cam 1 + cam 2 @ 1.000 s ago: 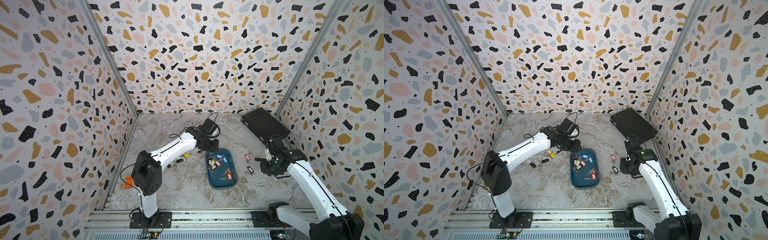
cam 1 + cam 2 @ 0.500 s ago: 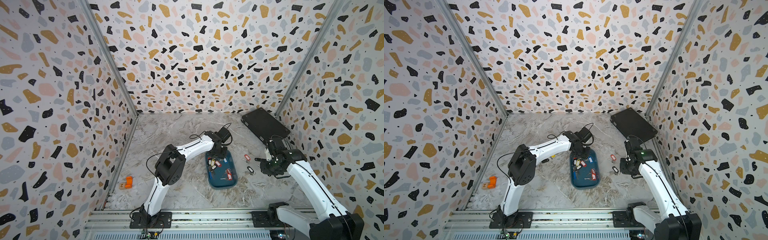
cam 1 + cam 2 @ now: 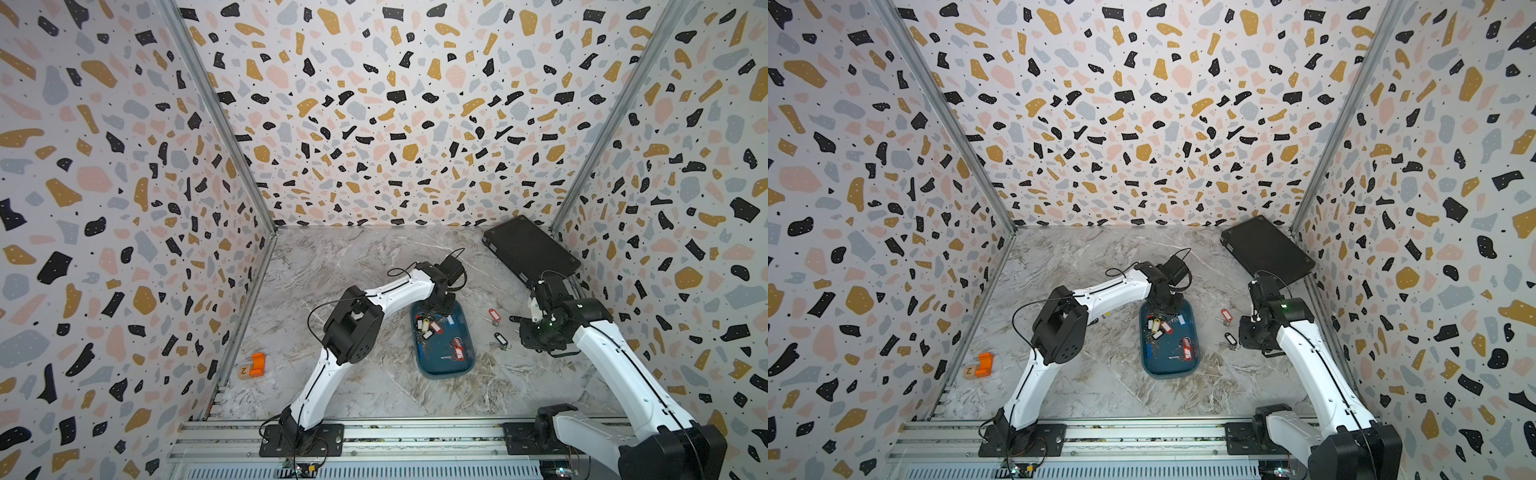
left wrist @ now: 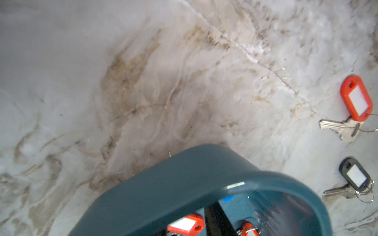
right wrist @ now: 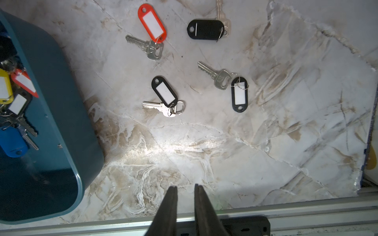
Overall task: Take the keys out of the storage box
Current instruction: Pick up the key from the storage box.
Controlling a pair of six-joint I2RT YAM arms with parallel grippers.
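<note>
Note that the left gripper [image 3: 439, 309] has swung in from the table left of the storage box [image 3: 446, 374] and now dips into the box's far end. One black finger [image 4: 216, 222] shows among the keys [image 3: 432, 326]. The wrist view crops the tips, so you cannot tell how wide the jaws stand or whether they hold a tag. The right gripper [image 5: 185, 187] has not shifted. It hangs right of the box, jaws a narrow gap apart and empty. A red-tagged key [image 5: 152, 23] and three black-tagged keys [image 5: 164, 92] already lie on the table right of the box. Most keys remain inside, so treat this as a new pick starting. Confirm a hold before lifting.
</note>
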